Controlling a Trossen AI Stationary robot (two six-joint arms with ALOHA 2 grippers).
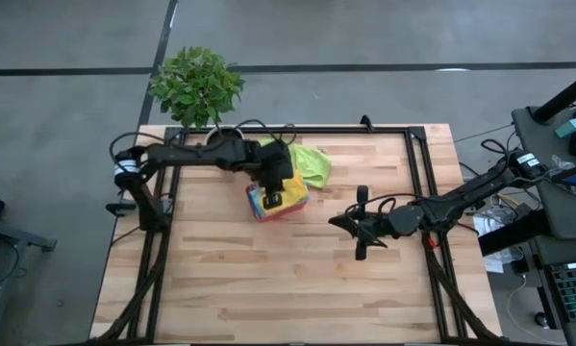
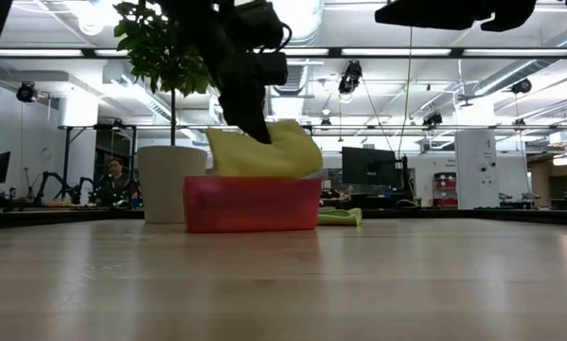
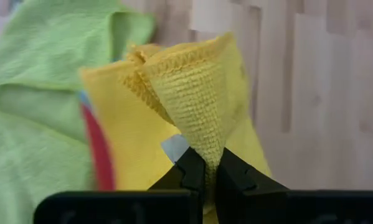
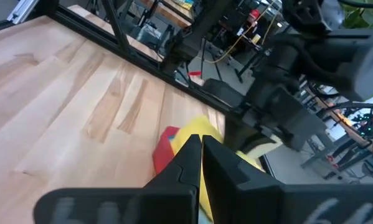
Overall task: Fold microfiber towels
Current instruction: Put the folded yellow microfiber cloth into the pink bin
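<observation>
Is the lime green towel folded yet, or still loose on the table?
Still loose. The lime green towel lies crumpled on the table beside the pink tray, with uneven bunched edges showing in the left wrist view.

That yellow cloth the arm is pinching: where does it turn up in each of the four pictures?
High view: yellow towel just left of centre, mostly under the left gripper, in the pink tray.
Low view: left of centre, heaped above the tray.
Left wrist view: centre, a fold pinched between the shut fingers.
Right wrist view: low centre, partly behind the shut right gripper.
Shared landmark: the tray, visible in every view.
</observation>
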